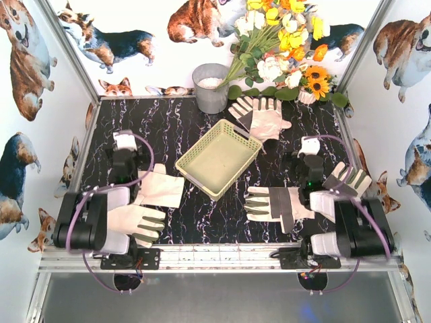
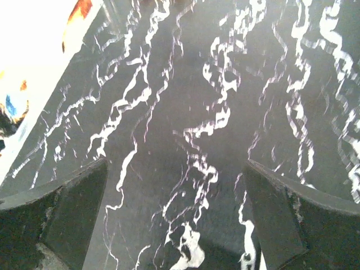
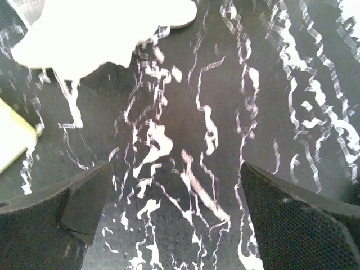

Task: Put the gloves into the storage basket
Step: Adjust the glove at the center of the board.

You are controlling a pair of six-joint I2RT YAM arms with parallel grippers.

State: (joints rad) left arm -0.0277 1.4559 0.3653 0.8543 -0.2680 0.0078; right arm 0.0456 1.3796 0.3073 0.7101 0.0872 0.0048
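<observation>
Your left gripper [image 2: 175,163] has its jaws wide apart with nothing between them, over a bare stretch of the black marbled worktop [image 1: 168,128]. Your right gripper [image 3: 175,166] is spread just as wide and also holds nothing. Its wrist view shows a white glove [image 3: 101,28] ahead to the left and a corner of the storage basket [image 1: 219,159] at the left edge. The basket sits mid-worktop, turned at an angle, showing only its bare floor. The gloves [image 1: 259,118] lie around it: a back pair just beside its far right side, two left gloves [image 1: 161,188] by your left arm, a grey-palmed glove [image 1: 276,204] near its right side, and a last glove [image 1: 347,180] partly under your right arm. A grey bucket [image 1: 211,87] and flowers [image 1: 283,47] stand at the back
</observation>
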